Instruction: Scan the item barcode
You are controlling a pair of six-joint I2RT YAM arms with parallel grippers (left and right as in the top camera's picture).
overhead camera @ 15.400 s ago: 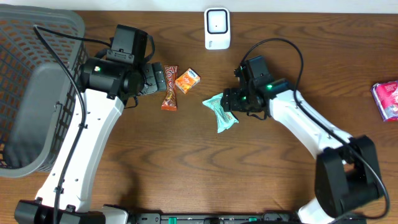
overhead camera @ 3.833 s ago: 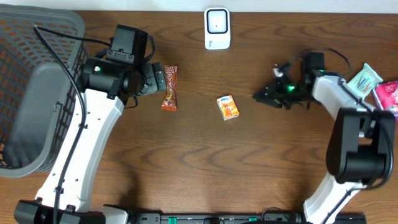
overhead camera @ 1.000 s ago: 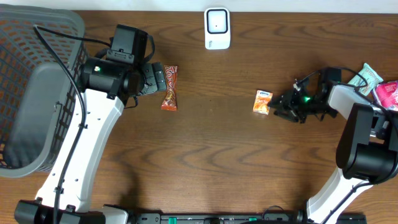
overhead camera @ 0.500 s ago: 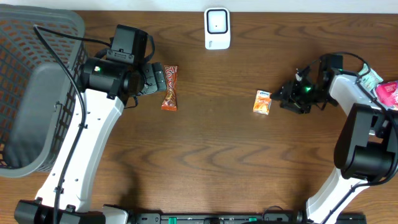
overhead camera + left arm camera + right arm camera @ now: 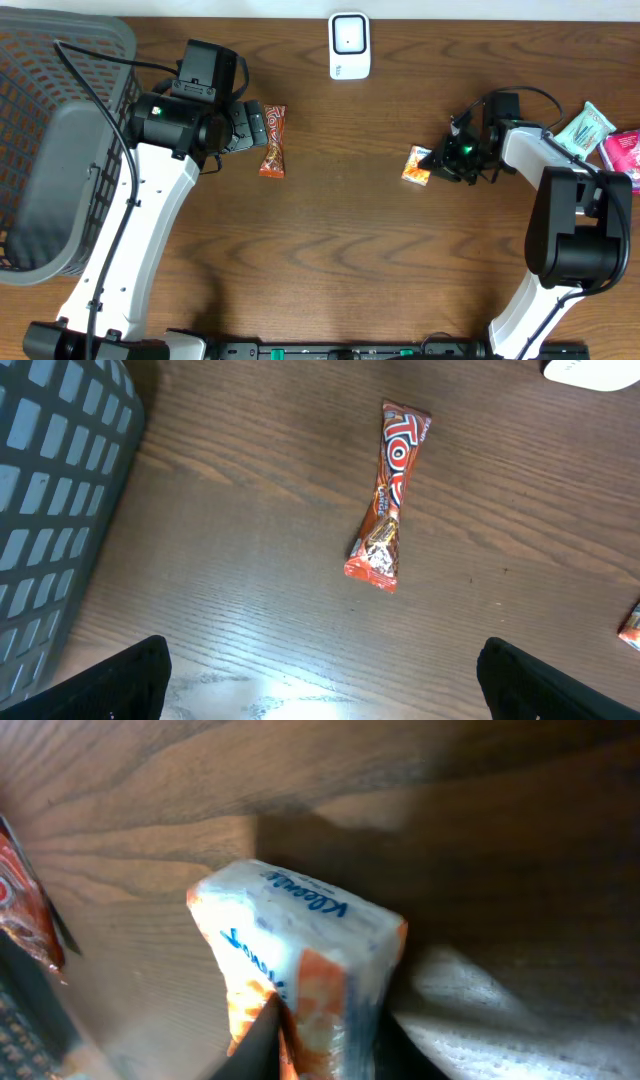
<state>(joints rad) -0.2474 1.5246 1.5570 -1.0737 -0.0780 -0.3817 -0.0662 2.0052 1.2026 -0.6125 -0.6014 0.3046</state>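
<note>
- Right wrist view: the small orange box fills the centre of the frame, tilted, with a white, blue-printed end face uppermost. The jaws appear closed on its lower part, though the contact sits at the bottom edge and shows only partly.
- Judgement: the step in hand is securing the box for carriage to the scanner. The grip should be proven firm before lifting. No barcode is identifiable on the faces shown, so the box may need turning to present the code squarely.
- Overhead, centre right: the right gripper meets the box on the tabletop. Its forearm reaches leftward from the right edge, low and near level.
- Top centre: the white scanner stands well apart from the box.
- Upper left: the left gripper has its jaws fully apart and empty, above a candy bar.
</note>
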